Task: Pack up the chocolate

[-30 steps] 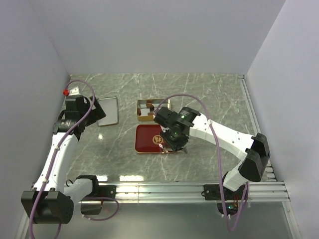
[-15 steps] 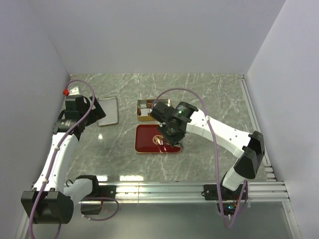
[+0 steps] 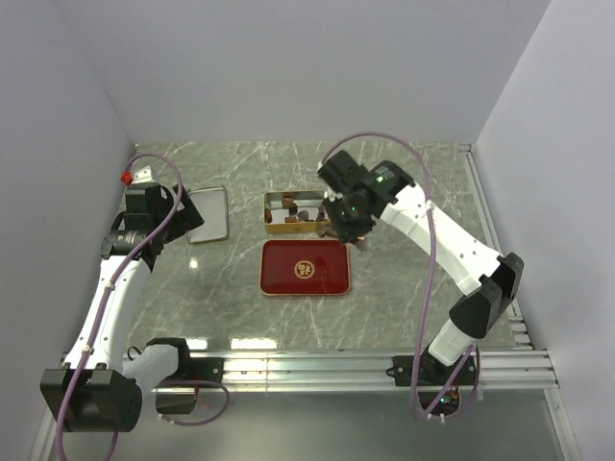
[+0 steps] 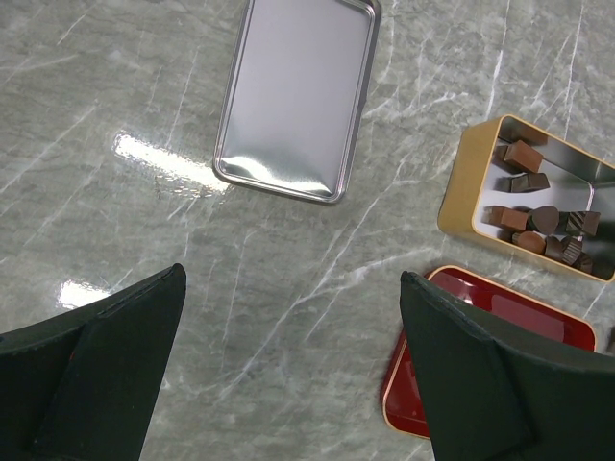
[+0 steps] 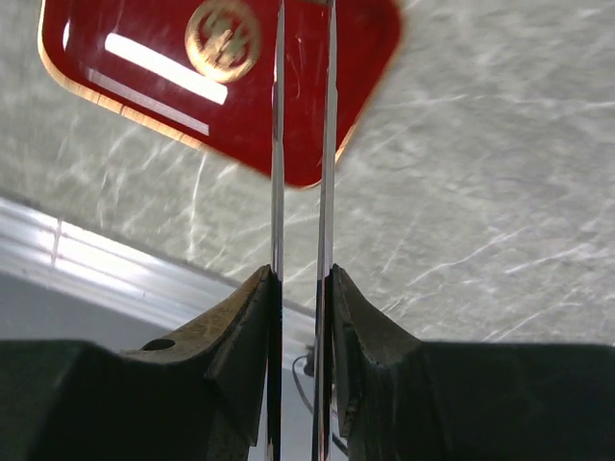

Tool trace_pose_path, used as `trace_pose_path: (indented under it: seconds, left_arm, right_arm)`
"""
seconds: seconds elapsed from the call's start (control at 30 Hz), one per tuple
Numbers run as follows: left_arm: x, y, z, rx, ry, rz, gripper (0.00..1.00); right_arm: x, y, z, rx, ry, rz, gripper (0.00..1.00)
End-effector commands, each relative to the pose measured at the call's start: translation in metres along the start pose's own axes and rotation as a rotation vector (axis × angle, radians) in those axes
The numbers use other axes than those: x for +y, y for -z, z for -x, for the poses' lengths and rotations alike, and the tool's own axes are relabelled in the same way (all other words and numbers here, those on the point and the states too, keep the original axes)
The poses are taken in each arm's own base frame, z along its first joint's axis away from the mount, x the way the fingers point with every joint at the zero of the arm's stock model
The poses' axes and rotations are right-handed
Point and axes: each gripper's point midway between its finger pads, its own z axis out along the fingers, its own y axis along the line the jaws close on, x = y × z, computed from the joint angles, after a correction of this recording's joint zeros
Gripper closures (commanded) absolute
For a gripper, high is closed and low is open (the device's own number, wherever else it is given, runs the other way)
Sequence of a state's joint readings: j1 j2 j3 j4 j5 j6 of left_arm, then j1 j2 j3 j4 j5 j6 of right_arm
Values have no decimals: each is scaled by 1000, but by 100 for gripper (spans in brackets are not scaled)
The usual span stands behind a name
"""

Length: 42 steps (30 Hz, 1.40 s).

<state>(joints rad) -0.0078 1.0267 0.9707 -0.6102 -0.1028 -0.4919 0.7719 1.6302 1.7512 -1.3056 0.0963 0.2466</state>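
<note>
Several dark brown chocolate pieces (image 4: 538, 216) lie in an open gold tin (image 4: 461, 182), also seen in the top view (image 3: 293, 213). In front of the tin lies a red tray (image 3: 327, 279) with a gold emblem and no chocolate on it; it also shows in the right wrist view (image 5: 144, 86). My right gripper (image 5: 300, 274) is shut on long metal tongs (image 5: 279, 144) and hangs by the tin's right end (image 3: 336, 226). The tong tips are out of the wrist view. My left gripper (image 4: 293, 277) is open and empty, high over the table left of the tin.
A silver tin lid (image 4: 293, 96) lies on the marble at the left, also in the top view (image 3: 209, 213). A red knob (image 3: 126, 177) sits on my left arm, by the gripper. White walls enclose the table; an aluminium rail (image 3: 365, 365) runs along the near edge.
My right arm has lifted off the red tray and swung back and right, now beside the gold tin's right end, still holding the tongs. The left arm has not moved.
</note>
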Motion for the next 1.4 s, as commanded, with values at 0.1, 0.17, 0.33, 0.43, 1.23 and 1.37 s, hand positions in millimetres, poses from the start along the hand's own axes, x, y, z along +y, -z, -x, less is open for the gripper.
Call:
trace_pose_path:
  seconds: [0.1, 0.17, 0.33, 0.43, 1.23, 1.37]
  left_arm:
    - [-10, 13, 24, -75, 40, -37, 1]
    - [-13, 13, 25, -77, 48, -47, 1]
    - [-10, 13, 24, -71, 35, -36, 0]
    - [-7, 15, 22, -74, 31, -27, 0]
    - [-11, 8, 23, -59, 26, -37, 1]
    - [-11, 8, 24, -59, 20, -33, 1]
  right_arm:
    - [-22, 21, 63, -159, -61, -3, 70]
    - [-27, 14, 75, -161, -69, -8, 70]
    - [-33, 13, 105, -203, -92, -6, 69]
    - [-33, 9, 110, -199, -106, 5, 70]
    - [-28, -11, 107, -170, -95, 21, 46]
    - [-30, -8, 110, -187, -106, 18, 47]
